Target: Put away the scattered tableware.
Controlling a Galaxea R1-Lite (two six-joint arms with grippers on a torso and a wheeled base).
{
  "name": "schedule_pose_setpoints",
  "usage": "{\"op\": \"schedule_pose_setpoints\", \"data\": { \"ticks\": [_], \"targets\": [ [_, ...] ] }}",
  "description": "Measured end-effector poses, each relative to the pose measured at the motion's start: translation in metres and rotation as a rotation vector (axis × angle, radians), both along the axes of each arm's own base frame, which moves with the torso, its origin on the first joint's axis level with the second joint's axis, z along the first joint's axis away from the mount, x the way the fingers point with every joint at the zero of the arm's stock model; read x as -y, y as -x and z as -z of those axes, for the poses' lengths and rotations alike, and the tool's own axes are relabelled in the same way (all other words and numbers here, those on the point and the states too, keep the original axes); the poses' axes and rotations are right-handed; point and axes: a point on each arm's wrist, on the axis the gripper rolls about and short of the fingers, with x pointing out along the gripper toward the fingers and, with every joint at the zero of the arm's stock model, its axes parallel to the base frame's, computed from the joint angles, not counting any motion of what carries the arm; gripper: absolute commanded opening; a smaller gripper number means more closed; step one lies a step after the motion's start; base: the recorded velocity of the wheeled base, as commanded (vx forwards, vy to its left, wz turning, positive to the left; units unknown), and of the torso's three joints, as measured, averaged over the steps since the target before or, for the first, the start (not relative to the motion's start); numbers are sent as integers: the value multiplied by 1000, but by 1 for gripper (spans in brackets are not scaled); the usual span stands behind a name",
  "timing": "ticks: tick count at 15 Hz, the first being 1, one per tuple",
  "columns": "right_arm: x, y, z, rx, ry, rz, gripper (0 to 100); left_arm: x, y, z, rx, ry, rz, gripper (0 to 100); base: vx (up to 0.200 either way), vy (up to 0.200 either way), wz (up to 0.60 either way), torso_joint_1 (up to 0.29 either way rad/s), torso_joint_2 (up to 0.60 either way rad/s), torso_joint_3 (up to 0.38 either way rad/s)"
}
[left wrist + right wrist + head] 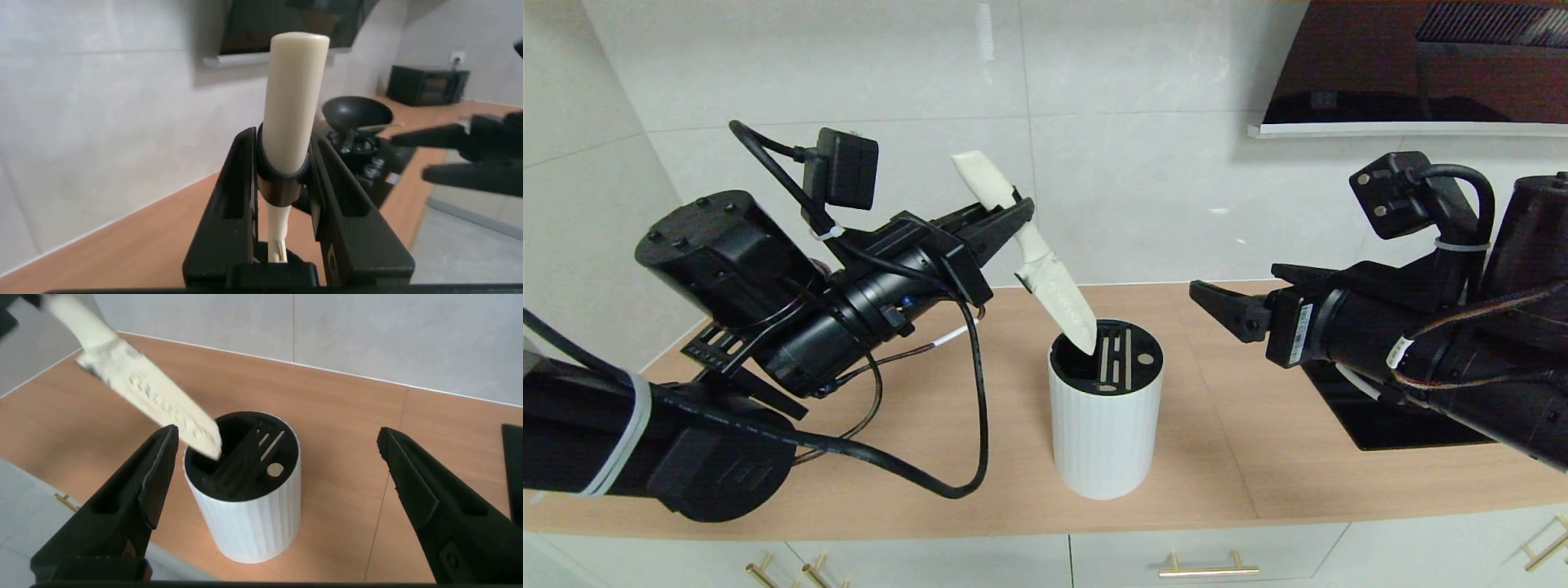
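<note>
Left wrist view: knife handle [296,90] clamped between fingers [234,204].

The knife [1054,286] tilts tip-down into the holder [1104,433] standing on the counter [1217,457].

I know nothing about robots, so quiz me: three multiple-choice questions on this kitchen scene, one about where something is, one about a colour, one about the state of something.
1. Where is the tip of the knife?
A. Touching the wall tiles
B. At the black top of the knife holder
C. Inside a drawer

2. What colour is the knife holder's ribbed body?
A. White
B. Red
C. Green

3. What state is the right tool in?
A. Shut on a spoon
B. Shut on a plate
C. Open, holding nothing

Answers:
1. B: the left tool grips the handle and the blade slants down to the holder's top.
2. A: its sides are plain white under the black top.
3. C: its fingers stand wide apart with nothing between them.
</note>
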Motion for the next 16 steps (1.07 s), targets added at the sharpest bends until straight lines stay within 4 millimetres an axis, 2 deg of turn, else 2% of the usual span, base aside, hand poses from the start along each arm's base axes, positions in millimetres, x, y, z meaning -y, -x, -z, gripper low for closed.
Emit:
{"op": "schedule_pose_setpoints", "data": {
  "ticks": [3, 16],
  "targets": [
    [0, 0, 0, 0, 0, 0, 100, 0, -5, 7, -19, -9, -7, 0, 0, 0, 0, 0, 0, 0],
    [1, 1, -2, 4, -6, -2, 100, 36, -23, 56, -123, -86, 55, 0, 0, 0, 0, 0, 0, 0]
  ]
}}
